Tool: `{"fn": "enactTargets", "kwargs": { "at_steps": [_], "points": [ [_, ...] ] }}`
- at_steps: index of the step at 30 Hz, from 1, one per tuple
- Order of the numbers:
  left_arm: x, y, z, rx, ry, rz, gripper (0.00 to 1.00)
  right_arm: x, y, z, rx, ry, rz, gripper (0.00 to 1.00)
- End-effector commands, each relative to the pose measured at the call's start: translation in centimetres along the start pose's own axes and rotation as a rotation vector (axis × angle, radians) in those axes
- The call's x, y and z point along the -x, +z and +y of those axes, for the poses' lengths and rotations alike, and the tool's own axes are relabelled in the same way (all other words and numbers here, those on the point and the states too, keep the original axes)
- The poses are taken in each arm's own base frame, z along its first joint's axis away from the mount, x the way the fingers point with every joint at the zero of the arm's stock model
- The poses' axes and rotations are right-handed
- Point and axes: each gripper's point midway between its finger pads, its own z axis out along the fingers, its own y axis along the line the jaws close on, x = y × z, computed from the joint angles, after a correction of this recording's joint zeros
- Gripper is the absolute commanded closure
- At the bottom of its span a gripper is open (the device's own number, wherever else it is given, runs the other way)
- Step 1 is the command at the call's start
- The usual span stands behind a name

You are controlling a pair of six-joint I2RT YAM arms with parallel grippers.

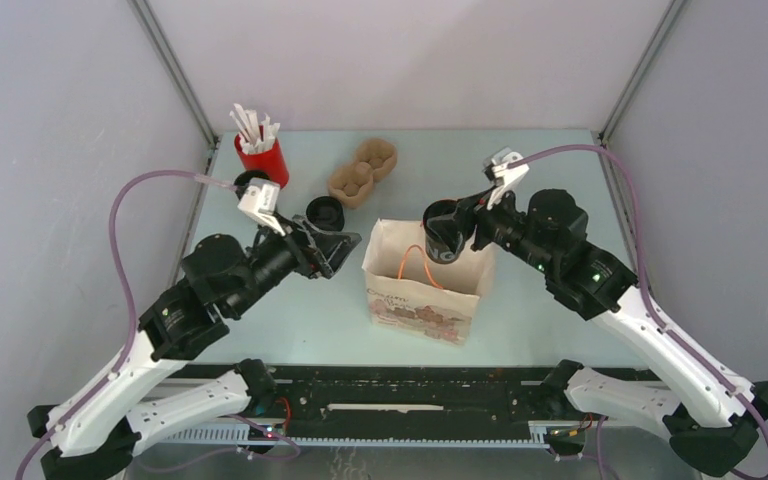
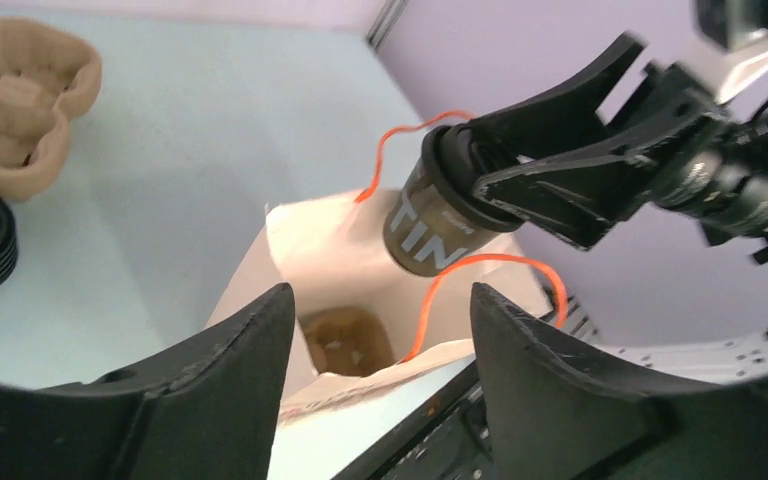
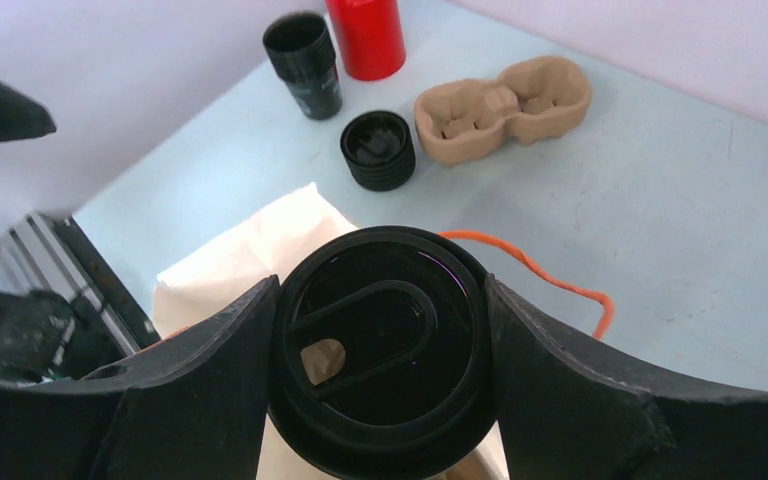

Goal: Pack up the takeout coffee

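Note:
My right gripper (image 1: 450, 228) is shut on the takeout coffee (image 1: 442, 236), a small black lidded cup, and holds it tilted over the open mouth of the paper bag (image 1: 422, 300). In the right wrist view the cup's lid (image 3: 380, 345) fills the gap between both fingers, above the bag (image 3: 250, 260). In the left wrist view the cup (image 2: 440, 215) hangs above the bag opening (image 2: 345, 340), between the orange handles. My left gripper (image 1: 345, 248) is open and empty, just left of the bag; its fingers (image 2: 220, 400) frame the bag mouth.
A red cup of white sticks (image 1: 260, 150) and a stack of black cups (image 3: 303, 62) stand at the back left. A squat black stack of lids (image 1: 325, 213) sits near my left gripper. A brown pulp cup carrier (image 1: 362, 170) lies behind the bag.

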Motion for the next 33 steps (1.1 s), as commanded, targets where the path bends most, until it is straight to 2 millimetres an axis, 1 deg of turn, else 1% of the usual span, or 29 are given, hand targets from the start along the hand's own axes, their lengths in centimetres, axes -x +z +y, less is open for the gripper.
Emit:
{"fn": "enactTargets", "kwargs": {
  "at_steps": [1,5,8,10,11,13,15,18,22,25,28,33],
  "points": [
    [2.7,-0.3,-2.1,-0.118,-0.012,-0.127,0.26,6.9,-1.9,0.7,0.027,0.126,-0.219,0.72],
    [4.2,-0.3,-4.5,-0.252,-0.043,-0.174,0.16,11.1,-3.7,1.7,0.085,0.205,-0.354,0.73],
    [4.9,0.0,-6.6,-0.378,-0.035,-0.171,0.14,13.8,-4.9,3.0,0.173,0.27,-0.432,0.73],
    [4.9,0.3,-7.7,-0.458,-0.015,-0.161,0.12,15.0,-5.3,4.0,0.239,0.315,-0.451,0.73],
    [5.1,0.3,-8.6,-0.514,-0.005,-0.164,0.11,16.2,-5.7,4.7,0.285,0.333,-0.483,0.73],
    [4.9,0.3,-10.3,-0.623,0.026,-0.132,0.09,17.0,-6.1,5.8,0.36,0.373,-0.495,0.73],
    [4.7,0.3,-11.1,-0.67,0.051,-0.095,0.08,17.4,-6.4,6.8,0.425,0.409,-0.489,0.73],
    [4.5,0.7,-11.0,-0.679,0.035,-0.083,0.07,17.6,-6.6,7.5,0.471,0.449,-0.479,0.74],
    [3.8,-0.4,-12.5,-0.817,-0.013,-0.068,0.03,17.7,-6.8,8.0,0.504,0.485,-0.471,0.74],
    [4.0,-0.9,-13.2,-0.882,-0.06,-0.08,0.02,17.8,-6.6,8.4,0.535,0.506,-0.461,0.74],
    [4.0,-0.7,-13.4,-0.89,-0.084,-0.072,0.02,17.9,-6.5,8.9,0.552,0.516,-0.46,0.74],
    [4.1,0.1,-13.0,-0.857,-0.121,-0.07,0.09,17.9,-6.3,9.4,0.569,0.542,-0.472,0.73]
  ]
}}
